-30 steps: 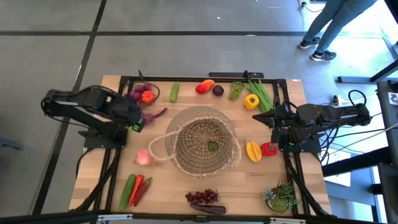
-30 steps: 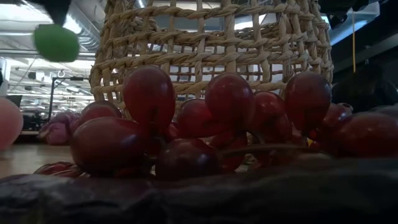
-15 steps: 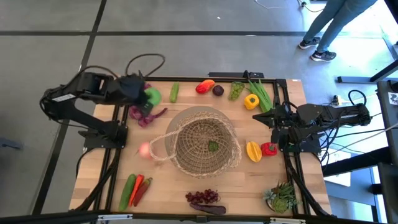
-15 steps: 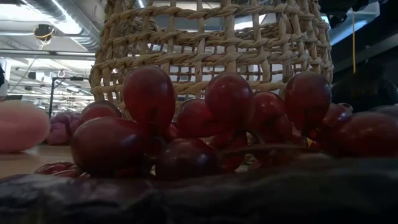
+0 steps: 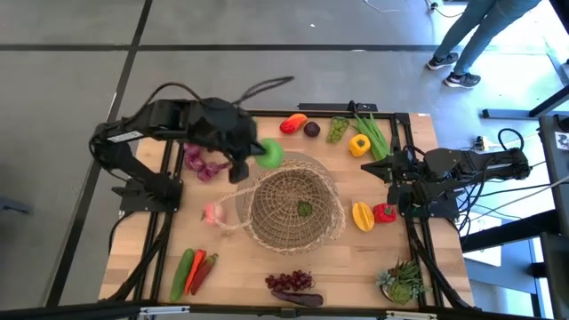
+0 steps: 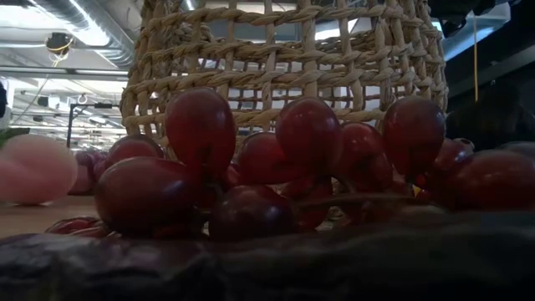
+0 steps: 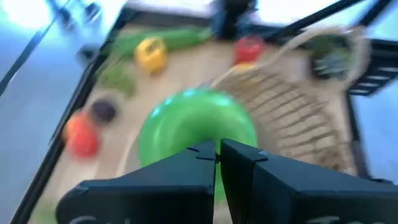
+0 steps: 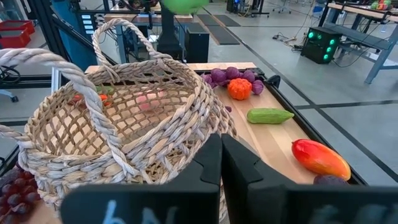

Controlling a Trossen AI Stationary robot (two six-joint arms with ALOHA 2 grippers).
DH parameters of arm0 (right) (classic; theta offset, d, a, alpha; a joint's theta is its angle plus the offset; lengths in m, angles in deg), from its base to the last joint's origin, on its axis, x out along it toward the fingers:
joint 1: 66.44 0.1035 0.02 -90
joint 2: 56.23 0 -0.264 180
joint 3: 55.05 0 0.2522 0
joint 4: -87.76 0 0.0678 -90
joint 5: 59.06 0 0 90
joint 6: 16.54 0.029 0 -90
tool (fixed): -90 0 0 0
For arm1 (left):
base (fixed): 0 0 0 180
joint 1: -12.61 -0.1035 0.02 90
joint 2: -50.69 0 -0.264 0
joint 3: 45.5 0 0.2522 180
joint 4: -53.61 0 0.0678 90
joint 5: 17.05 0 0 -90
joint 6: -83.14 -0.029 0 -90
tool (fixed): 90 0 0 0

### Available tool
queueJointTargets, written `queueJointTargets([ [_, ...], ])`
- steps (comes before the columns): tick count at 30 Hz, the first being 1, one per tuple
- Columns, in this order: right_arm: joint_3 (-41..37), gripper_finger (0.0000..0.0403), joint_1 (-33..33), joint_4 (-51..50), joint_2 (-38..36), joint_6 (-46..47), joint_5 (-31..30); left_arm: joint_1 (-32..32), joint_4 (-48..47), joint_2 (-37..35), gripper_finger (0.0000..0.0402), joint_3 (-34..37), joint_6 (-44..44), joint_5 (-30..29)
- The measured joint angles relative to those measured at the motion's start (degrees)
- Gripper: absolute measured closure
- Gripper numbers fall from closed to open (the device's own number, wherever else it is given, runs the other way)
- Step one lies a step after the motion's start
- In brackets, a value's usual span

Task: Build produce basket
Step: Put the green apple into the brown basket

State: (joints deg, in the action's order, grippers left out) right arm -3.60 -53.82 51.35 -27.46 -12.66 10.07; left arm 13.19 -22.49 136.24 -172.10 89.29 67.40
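The tan wicker basket (image 5: 293, 203) stands mid-table on its base, its loop handle toward the left; one small green piece (image 5: 305, 210) lies inside. My left gripper (image 5: 259, 154) is over the basket's far-left rim, shut on a round green fruit (image 5: 270, 153), which fills the left wrist view (image 7: 198, 132) above the shut fingers (image 7: 217, 152). My right gripper (image 5: 379, 165) waits right of the basket, shut, and its wrist view looks across the basket (image 8: 118, 130) to the green fruit (image 8: 183, 5). Other produce lies around the basket. My left gripper holds the green fruit at the side nearest the fingers (image 7: 214, 140); the fingertips (image 7: 193, 155) hide the exact place of contact. They come at it from the table's left, slanting down. The fruit is lifted clear, above the basket's rim.
Along the far edge lie purple pieces (image 5: 203, 163), a red-orange fruit (image 5: 293, 123), a dark plum (image 5: 311, 129), green grapes (image 5: 338, 130), a yellow pepper (image 5: 359, 145). A yellow star fruit and a red pepper (image 5: 373, 214) sit right of the basket, a pink fruit (image 5: 212, 212) left, red grapes (image 5: 289, 281) near, a potted plant (image 5: 404, 281) at the near right.
My left gripper, carrying the green fruit, has risen from the table's left side, swung toward the far edge and then right, ending over the basket's far-left rim. The pink fruit left of the basket has rolled a little toward the basket.
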Motion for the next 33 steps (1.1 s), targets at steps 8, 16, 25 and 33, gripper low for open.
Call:
queueJointTargets([
  [8,0.00,0.0402,0.01,-1.39,0.00,0.04,-0.02,2.65,-0.89,4.61,0.0401,-1.83,-7.83,8.71],
  [16,0.00,0.0402,0.01,-3.23,-0.02,0.11,-0.02,3.75,-3.13,10.86,0.0401,-1.81,-10.79,11.17],
  [25,0.00,0.0402,-0.01,-3.19,-0.04,0.11,0.00,4.23,-2.04,20.83,0.0401,-1.76,-8.56,10.82],
  [33,0.00,0.0402,0.01,-2.91,-0.04,0.13,0.02,2.93,-2.77,28.13,0.0401,-1.72,-7.86,6.16],
])
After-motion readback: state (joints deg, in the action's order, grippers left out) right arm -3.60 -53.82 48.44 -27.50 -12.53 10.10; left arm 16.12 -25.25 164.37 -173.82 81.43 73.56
